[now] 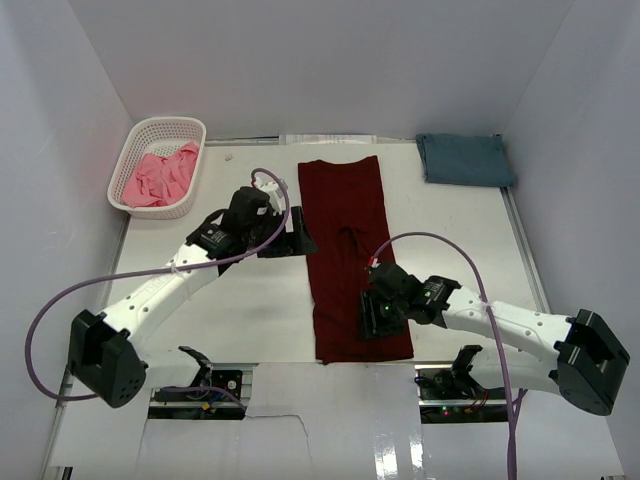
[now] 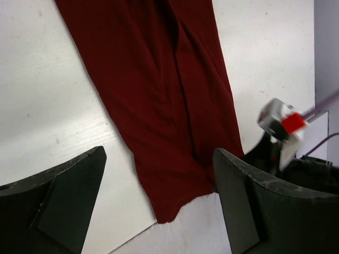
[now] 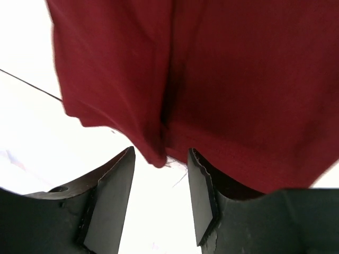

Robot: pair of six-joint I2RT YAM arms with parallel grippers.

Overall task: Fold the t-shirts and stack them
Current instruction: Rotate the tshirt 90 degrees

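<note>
The dark maroon t-shirt (image 1: 348,235) lies as a long narrow strip down the middle of the table; it also shows in the left wrist view (image 2: 159,90) and the right wrist view (image 3: 222,79). My left gripper (image 1: 292,240) is open and empty, hovering at the strip's left edge (image 2: 159,159). My right gripper (image 1: 372,322) is over the strip's near right part, open, with a folded corner of maroon cloth just at its fingertips (image 3: 160,159) and not pinched. The slate-blue t-shirt (image 1: 465,158) lies folded at the back right. The pink t-shirt (image 1: 158,178) lies crumpled in the basket.
The white lattice basket (image 1: 188,128) stands at the back left corner. White walls close in the table (image 1: 230,310) on three sides. My right wrist (image 2: 280,121) shows at the right of the left wrist view, with a purple cable.
</note>
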